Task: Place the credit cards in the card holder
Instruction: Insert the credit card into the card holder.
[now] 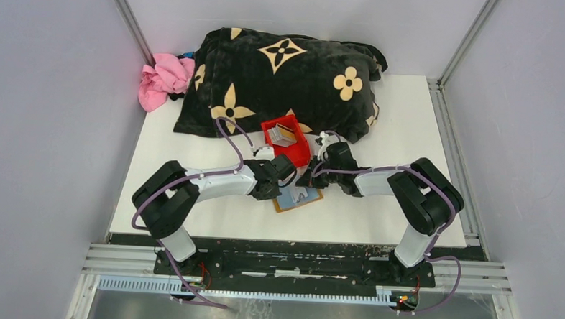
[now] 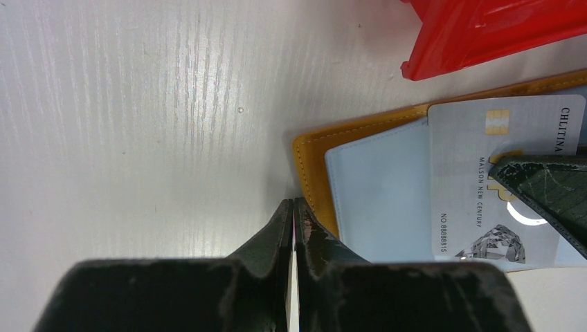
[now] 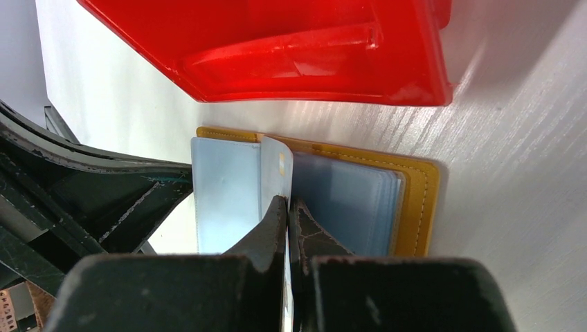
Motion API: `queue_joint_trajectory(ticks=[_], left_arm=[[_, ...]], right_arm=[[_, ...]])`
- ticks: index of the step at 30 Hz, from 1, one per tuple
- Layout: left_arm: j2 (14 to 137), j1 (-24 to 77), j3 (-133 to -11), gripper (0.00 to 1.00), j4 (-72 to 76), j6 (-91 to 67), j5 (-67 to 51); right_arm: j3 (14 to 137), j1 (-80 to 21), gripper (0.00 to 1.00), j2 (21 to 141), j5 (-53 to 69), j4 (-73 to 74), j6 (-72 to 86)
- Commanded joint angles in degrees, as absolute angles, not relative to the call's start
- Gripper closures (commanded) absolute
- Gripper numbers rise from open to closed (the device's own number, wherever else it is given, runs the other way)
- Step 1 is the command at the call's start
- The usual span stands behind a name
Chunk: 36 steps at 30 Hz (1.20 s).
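Card loading, partly done. The left end effector (image 2: pixel 294 205) has its fingers pressed together just beside the holder's corner. Whether the pale sliver in the slit is a held sheet cannot be told. The red plastic bin (image 1: pixel 295 159) stands just beyond the holder on the white counter (image 2: pixel 138 138), and several thin grey-white cards (image 1: pixel 283 134) lie inside, yet to be moved. The flat tan-yellow stitched leather-like card holder (image 2: pixel 311 162) lies open, exposing its pale clear pocket leaves (image 2: pixel 374 194). A silver-white plastic credit card (image 2: pixel 471 173) with a gold chip sits over the leaves, apparently not seated. The right end effector (image 3: pixel 289 202) is clamped on that card's edge.
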State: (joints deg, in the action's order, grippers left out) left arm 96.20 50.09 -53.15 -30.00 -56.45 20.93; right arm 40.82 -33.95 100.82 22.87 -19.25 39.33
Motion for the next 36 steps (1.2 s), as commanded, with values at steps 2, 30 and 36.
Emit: queue_joint_trajectory(ticks=[2, 30, 36], left_arm=[[103.2, 51.7, -50.0, 0.91, -26.0, -57.8, 13.6], [106.5, 54.1, -51.9, 0.92, -26.4, -57.8, 13.5], [107.3, 55.1, -52.7, 0.92, -27.2, -58.1, 13.6]], right_arm=[[35.9, -35.5, 0.99, 102.8, 20.3, -12.2, 38.1], [27.8, -38.5, 0.99, 97.6, 17.9, -19.6, 43.4], [27.1, -38.6, 0.99, 99.4, 18.3, -23.1, 45.1]])
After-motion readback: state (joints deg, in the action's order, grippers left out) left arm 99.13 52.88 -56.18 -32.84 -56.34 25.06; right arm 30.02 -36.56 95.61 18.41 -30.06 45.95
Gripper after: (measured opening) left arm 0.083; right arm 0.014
